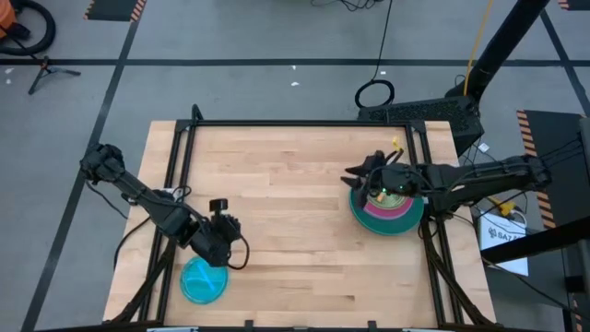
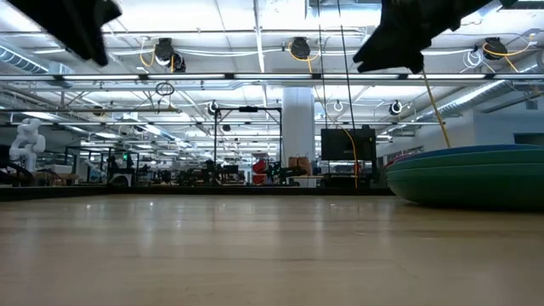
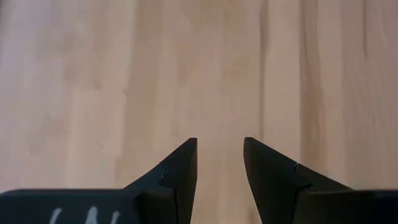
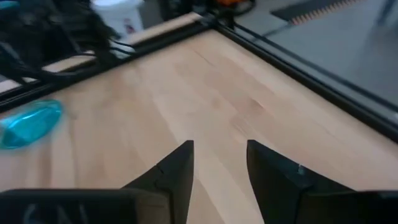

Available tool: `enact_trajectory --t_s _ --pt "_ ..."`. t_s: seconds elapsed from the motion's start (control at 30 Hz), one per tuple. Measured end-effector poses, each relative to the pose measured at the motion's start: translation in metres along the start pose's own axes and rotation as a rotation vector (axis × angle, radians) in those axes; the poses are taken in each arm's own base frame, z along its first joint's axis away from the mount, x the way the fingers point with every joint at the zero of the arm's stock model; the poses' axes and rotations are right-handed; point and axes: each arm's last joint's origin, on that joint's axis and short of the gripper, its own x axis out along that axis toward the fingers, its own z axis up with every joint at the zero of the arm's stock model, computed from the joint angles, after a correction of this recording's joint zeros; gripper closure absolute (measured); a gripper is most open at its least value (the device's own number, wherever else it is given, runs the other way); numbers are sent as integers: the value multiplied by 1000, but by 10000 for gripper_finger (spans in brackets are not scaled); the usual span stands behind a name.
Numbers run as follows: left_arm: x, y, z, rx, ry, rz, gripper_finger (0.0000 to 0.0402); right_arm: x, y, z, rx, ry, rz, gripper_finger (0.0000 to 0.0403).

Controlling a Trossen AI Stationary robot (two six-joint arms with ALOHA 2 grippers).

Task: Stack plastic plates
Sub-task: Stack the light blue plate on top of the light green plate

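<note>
A light wooden table [image 1: 295,231] with a dark frame fills most of the overhead view, with grey floor and taped lines around it.

On the table's right side sits a stack of plates [image 1: 387,210]. A large teal and dark green plate forms the base, a magenta or pink one lies on it, and smaller plates sit above. The topmost colours are hard to make out, because the right arm covers much of the stack. In the low view the stack [image 2: 472,174] is cut off by the picture's right edge, and only its teal and green rims show.

The right gripper [image 1: 358,175] hangs above the stack's left edge, reaching toward the table's middle. Its own wrist view shows the two dark fingers [image 4: 177,171] apart with a moderate gap, holding nothing, bare wood beneath them.

A single cyan plate [image 1: 204,279] lies near the table's front left corner, well apart from the stack (it also shows as a blurred blue shape [image 4: 30,123] in the right wrist view).

The left gripper [image 1: 221,238] sits just behind that cyan plate. Its fingers [image 3: 183,168] stand moderately apart and empty, over plain wood; the plate itself is outside its wrist view.

In the low view both arms appear only as dark shapes cut off at the top.
</note>
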Motion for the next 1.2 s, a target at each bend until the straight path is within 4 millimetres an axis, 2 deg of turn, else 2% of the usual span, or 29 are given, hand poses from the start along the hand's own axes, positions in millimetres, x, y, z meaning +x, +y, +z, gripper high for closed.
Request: enact_trajectory --t_s 0.23,0.37,0.5,0.63,0.77,1.03,1.2 --pt "36 -5 -37 -132 202 -108 263 3 22 2 -109 -77 103 264" --pt "51 -10 -59 -202 318 -183 263 2 26 2 -137 -97 124 264" --pt "51 -18 -62 -271 335 -254 263 2 28 1 -137 -92 130 264" --pt "49 -26 -66 -257 367 -284 271 3 28 1 -137 -88 129 264" --pt "54 -37 -74 -210 426 -275 302 3 28 1 -136 -90 129 264" --pt "72 -56 -81 -184 498 -290 392 3 28 1 -136 -89 129 264" --pt "79 -59 -83 -179 520 -273 396 3 28 0 -130 -87 129 264"
